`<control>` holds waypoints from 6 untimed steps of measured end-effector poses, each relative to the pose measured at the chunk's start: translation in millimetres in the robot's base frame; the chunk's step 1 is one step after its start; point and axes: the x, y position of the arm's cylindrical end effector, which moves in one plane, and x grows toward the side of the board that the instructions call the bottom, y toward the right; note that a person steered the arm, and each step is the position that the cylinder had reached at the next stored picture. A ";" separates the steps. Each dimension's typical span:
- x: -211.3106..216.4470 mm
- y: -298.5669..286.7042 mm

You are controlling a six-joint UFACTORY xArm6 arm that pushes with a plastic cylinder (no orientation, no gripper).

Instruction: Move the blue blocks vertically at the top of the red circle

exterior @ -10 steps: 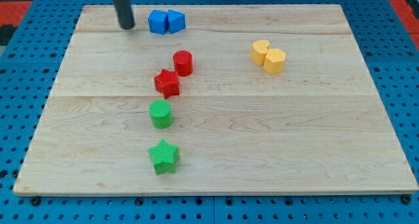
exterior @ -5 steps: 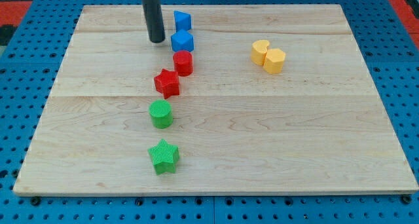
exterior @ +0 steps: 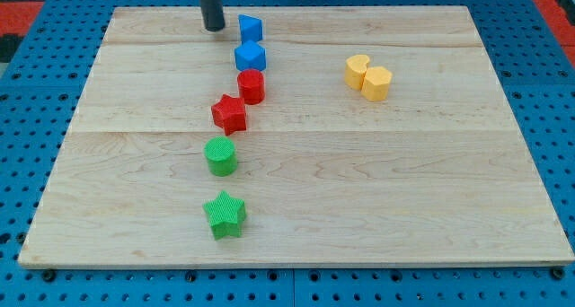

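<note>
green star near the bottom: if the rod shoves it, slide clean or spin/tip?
The green star looks squat and flat-based on the wooden board, so tipping seems unlikely. Its points probably make an off-centre shove from my tip spin it rather than slide straight. It looks small and rigid, likely light; nothing touches it, so it should move freely.

Two blocks (exterior: 250, 42) above cylinder (exterior: 251, 86)

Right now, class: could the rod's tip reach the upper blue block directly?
Probably yes. My tip sits just to the view's left of the upper blue block, with bare wooden board between them and nothing blocking.
</note>
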 end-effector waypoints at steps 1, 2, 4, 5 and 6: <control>5.0 22.1; -22.5 -14.6; -26.2 58.2; -10.2 52.2; -8.9 87.7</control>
